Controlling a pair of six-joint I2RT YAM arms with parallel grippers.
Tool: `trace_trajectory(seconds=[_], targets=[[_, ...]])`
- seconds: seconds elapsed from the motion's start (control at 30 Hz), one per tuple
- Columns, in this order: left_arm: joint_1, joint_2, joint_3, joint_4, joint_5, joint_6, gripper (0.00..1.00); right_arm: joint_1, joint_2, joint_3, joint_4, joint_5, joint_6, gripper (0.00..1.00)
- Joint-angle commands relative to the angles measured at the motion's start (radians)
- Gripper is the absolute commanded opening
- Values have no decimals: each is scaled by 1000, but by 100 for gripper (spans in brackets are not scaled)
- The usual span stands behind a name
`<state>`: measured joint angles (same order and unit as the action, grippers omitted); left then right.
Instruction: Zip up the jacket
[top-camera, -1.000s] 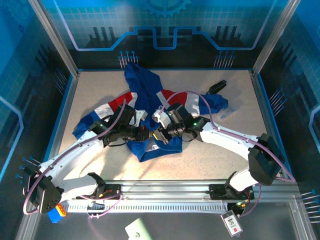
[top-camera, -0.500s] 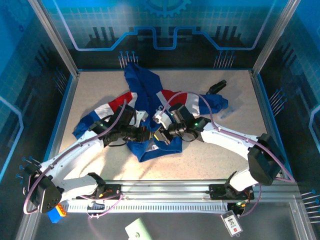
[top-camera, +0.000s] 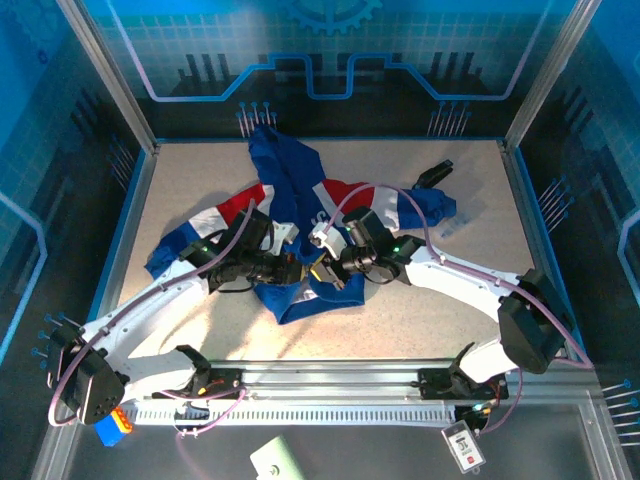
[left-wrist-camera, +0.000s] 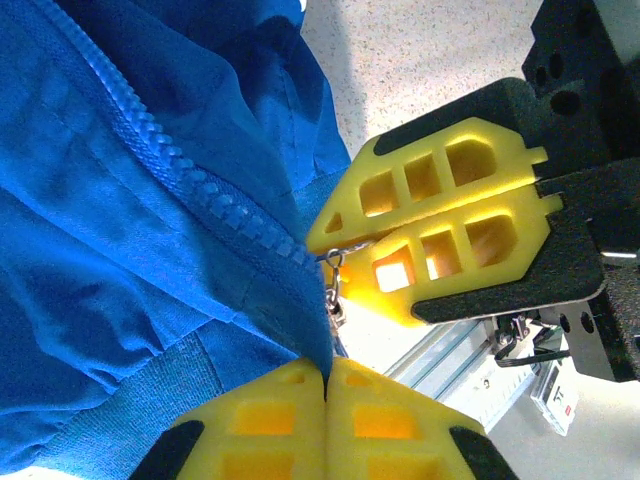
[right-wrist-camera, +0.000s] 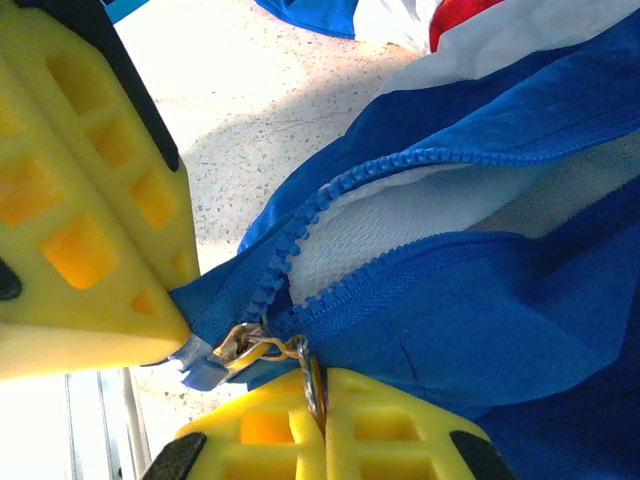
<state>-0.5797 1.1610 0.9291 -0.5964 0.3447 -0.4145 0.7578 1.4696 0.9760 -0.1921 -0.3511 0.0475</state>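
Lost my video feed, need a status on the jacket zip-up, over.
Left gripper shut on jacket hem at zipper base. Right gripper shut on zipper pull. Teeth above parted, unzipped. No obstruction seen.

Speckled beige table (top-camera: 200, 180) enclosed by blue circuit-patterned walls (top-camera: 330, 50).

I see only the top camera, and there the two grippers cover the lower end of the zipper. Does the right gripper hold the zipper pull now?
Observer: Yes. In its wrist view the right gripper is shut on the metal pull.
Operator: And the left gripper?
Observer: It is shut on the jacket fabric at the zipper's lower end.
Operator: Are the teeth closed above the slider?
Observer: No. The two rows stand apart there, with white lining between them.
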Motion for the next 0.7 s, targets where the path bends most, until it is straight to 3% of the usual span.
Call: trace_trajectory(seconds=[0.0, 0.13, 0.3, 0.47, 0.67], targets=[[-4, -54, -43, -80, 57, -40, 0, -56, -22, -18, 88, 42, 9, 0], [38, -102, -113, 92, 108, -154, 10, -45, -20, -29, 111, -25, 4, 0], [61, -128, -158, 178, 119, -239, 27, -37, -8, -33, 130, -47, 18, 0], [68, -194, -203, 215, 48, -336, 43, -36, 6, -34, 146, -60, 31, 0], [68, -320, -342, 406, -54, -611, 43, -31, 19, -34, 152, -73, 35, 0]])
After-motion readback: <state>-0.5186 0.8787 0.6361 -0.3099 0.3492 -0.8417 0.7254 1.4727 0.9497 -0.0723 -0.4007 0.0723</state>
